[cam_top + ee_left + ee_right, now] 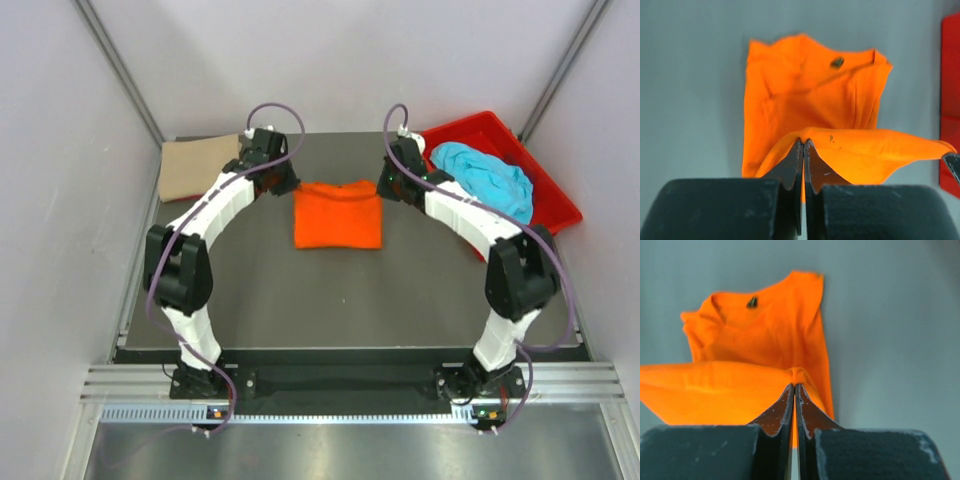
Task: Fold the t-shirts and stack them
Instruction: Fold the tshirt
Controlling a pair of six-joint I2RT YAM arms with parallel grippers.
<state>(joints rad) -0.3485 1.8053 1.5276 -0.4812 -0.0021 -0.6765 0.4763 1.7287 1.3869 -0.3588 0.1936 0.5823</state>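
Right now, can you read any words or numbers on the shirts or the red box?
None: no readable words, numbers or signs anywhere.
orange t-shirt: one small dark mark, too blurred to read.
tan t-shirt, turquoise t-shirt, red bin: plain, no text seen.

Top cam's mounted high behind the arm bases (200, 383), looking down over the whole table (250, 300) to the back wall. My two wrist cams peer out along their own fingers (790, 172) — very close, low over the surface. All three views share the orange t-shirt (338, 214); I get the red bin (465, 122) from top and left wrist only.
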